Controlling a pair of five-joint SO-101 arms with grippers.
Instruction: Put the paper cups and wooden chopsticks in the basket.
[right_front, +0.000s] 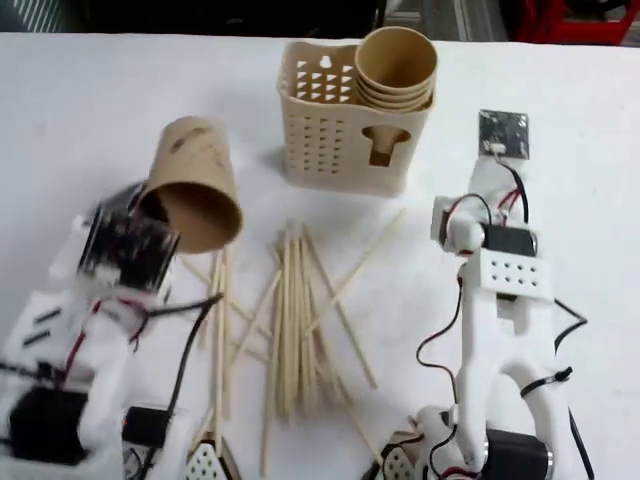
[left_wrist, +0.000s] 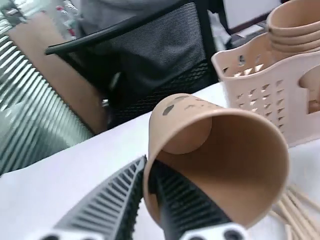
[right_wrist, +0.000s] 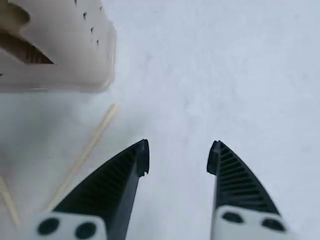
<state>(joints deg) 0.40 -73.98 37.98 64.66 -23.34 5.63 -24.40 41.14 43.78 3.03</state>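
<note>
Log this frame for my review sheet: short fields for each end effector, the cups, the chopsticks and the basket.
left end effector: shut on the paper cup, one finger inside the rim, one outside
paper cup: tilted, on the left arm's side of the basket
right end effector: open, over bare table near the basket's corner
basket: upright, stack of cups in one end
chopsticks: loose pile on the table in front of the basket
</note>
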